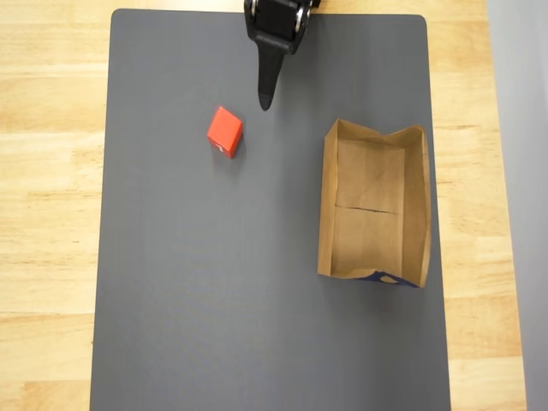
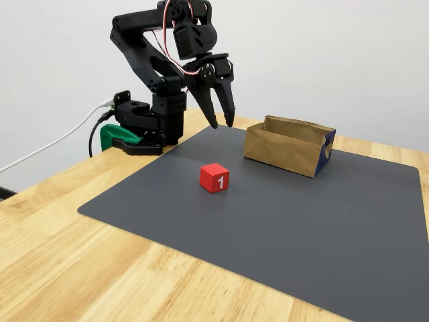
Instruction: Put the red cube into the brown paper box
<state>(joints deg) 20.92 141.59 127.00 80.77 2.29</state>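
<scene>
Grey mat covered wooden table, likely as work area. Brown paper box lay open-topped near mat's right edge in overhead view, ready to receive. My gripper hung raised, fingers slightly parted, grasping nothing. Red cube sat on mat, well apart from box.

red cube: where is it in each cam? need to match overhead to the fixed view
Overhead view: the red cube sits upper left of centre on the grey mat, left of the brown paper box, just below-left of the gripper.
Fixed view: red cube is centre frame on the mat, in front of the arm, a white "1" facing the camera, box to its right.
Shared landmark: the box's dark blue printed end.
</scene>
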